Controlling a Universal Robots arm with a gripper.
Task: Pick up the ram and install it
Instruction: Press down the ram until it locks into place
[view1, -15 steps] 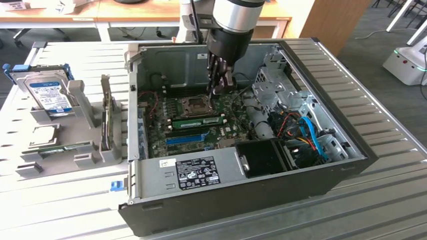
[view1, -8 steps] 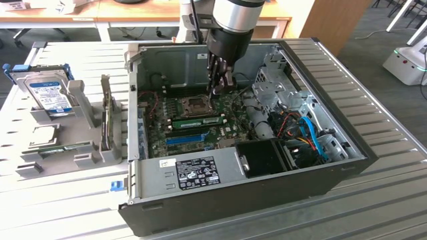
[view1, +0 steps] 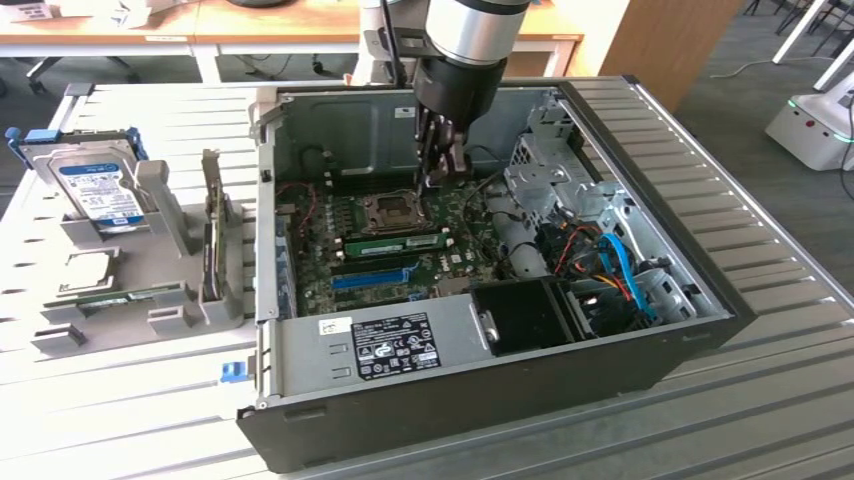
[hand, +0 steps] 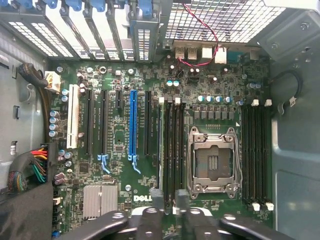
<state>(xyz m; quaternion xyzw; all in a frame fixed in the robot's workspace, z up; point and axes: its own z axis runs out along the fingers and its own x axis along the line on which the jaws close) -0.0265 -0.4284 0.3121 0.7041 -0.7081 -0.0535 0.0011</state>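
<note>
End effector (view1: 442, 172) hangs low inside the open computer case (view1: 694, 335). From the wrist, the end effector (hand: 169, 204) has its fingers (hand: 156, 201) spread, with nothing between them. Under it is the motherboard (hand: 120, 135), with black memory slots showing through the gap. Ram (view1: 395, 240) (hand: 161, 145) is seated on edge in a slot just beside one fingertip, contact unclear, alongside the processor socket (hand: 214, 162). Well away, outside the case, a grey rack (view1: 167, 185) on the slatted surface (view1: 747, 420) holds a hard drive (view1: 100, 190).
</note>
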